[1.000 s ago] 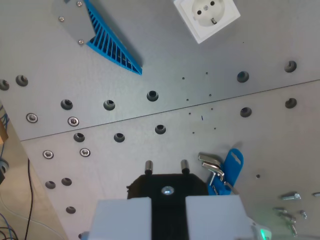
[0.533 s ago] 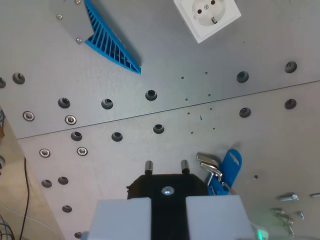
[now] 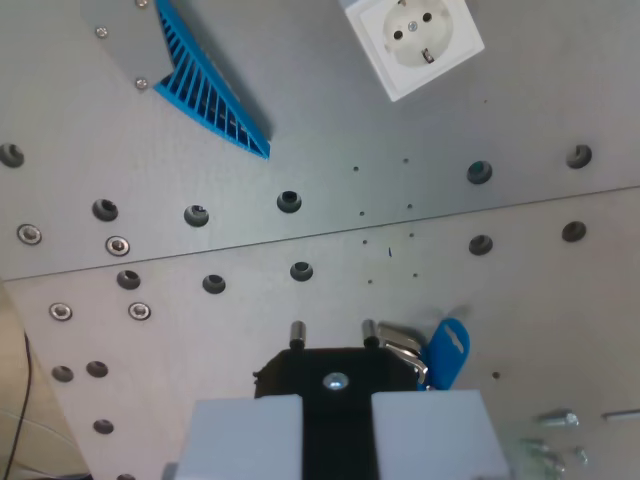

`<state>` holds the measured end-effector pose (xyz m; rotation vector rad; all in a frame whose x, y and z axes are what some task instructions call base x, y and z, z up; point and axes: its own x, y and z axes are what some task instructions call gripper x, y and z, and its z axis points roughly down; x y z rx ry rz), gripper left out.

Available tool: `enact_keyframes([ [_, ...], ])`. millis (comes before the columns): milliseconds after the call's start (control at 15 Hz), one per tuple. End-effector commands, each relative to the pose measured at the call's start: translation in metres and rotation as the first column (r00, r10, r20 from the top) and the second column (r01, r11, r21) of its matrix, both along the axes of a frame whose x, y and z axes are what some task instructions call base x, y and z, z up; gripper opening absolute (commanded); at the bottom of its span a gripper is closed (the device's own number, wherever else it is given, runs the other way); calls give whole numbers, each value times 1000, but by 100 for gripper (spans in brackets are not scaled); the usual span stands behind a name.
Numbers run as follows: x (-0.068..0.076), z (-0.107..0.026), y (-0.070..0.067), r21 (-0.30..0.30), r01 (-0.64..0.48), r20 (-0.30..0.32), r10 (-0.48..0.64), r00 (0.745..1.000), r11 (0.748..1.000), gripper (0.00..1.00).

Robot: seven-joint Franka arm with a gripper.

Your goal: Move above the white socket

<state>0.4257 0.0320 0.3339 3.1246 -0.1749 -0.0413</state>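
Wrist view looks straight down on a grey metal plate (image 3: 300, 120) drilled with rows of holes, and the white socket (image 3: 412, 40) lies at the far edge, right of centre, its top corner cut off by the frame. The gripper (image 3: 334, 330) shows at the near edge as a black block with 2 short pins pointing toward the socket; it carries a plug-like piece there, but the jaws themselves are hidden under the pale housing, so I cannot tell how wide they stand. A blue ribbed part (image 3: 205, 85) with a grey bracket sits far left, well apart from the socket. A blue clip (image 3: 447, 350) with a metal fitting lies just beside the gripper on the right, and a few loose screws (image 3: 555, 420) lie near right. The step in hand looks like the approach: the socket is well apart from the pins and not under them. The next move seems to call for travel toward the far side and slightly right, until the socket's 2 holes sit centred under the pins, keeping height above the plate.
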Motion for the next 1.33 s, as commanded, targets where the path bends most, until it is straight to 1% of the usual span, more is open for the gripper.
enact_keyframes([
  [67, -3, -17, -9, -4, -124, 90, 123, 988, 992, 0],
  [333, 0, -36, -14, -12, -184, 80, 184, 980, 983, 0],
  [667, 5, -61, -21, -21, -264, 61, 265, 962, 964, 0],
  [933, 8, -81, -27, -22, -315, 59, 316, 947, 949, 0],
  [1333, 13, -110, -37, -41, -397, 63, 399, 915, 917, 0],
])
